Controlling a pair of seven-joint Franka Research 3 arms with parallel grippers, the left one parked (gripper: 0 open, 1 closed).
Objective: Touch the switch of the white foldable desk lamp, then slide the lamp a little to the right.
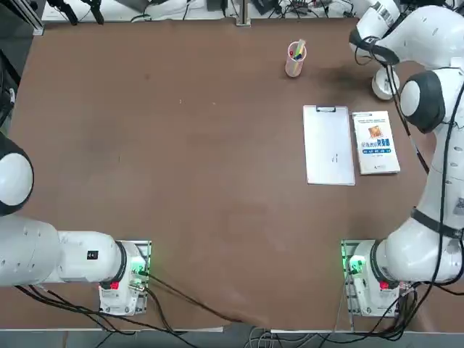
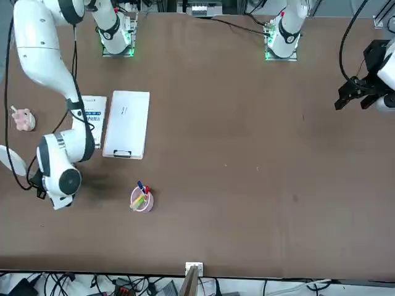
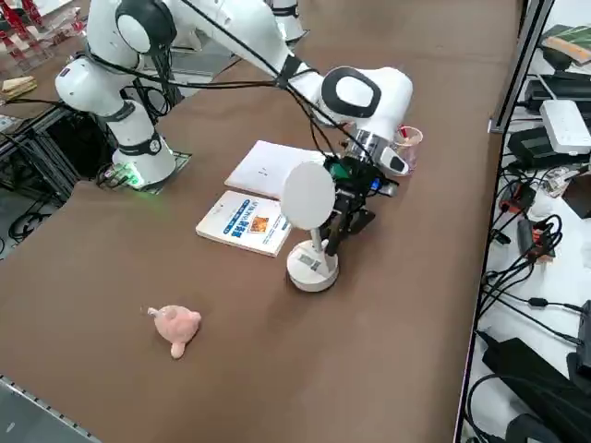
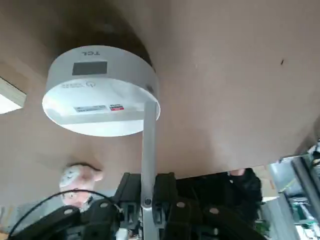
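Top view: clipboard [image 1: 328, 156] and book [image 1: 375, 142] side by side on tabletop [image 1: 181, 174]; pen cup [image 1: 294, 64] near them.
Front view: pink pig [image 2: 23, 119] well apart from cup.
Right side view: white lamp [image 3: 312, 268] near book, right gripper [image 3: 340, 231] at its stem.
Wrist view: jaws closed on lamp's thin stem [image 4: 148, 155].

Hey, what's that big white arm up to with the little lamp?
The robot's right gripper is closed on the thin stem of a white desk lamp, whose round base is at the table. Near it lie a book and a white clipboard, with a pink pig figure farther off. Whether the lamp is being slid right now, I can't tell.
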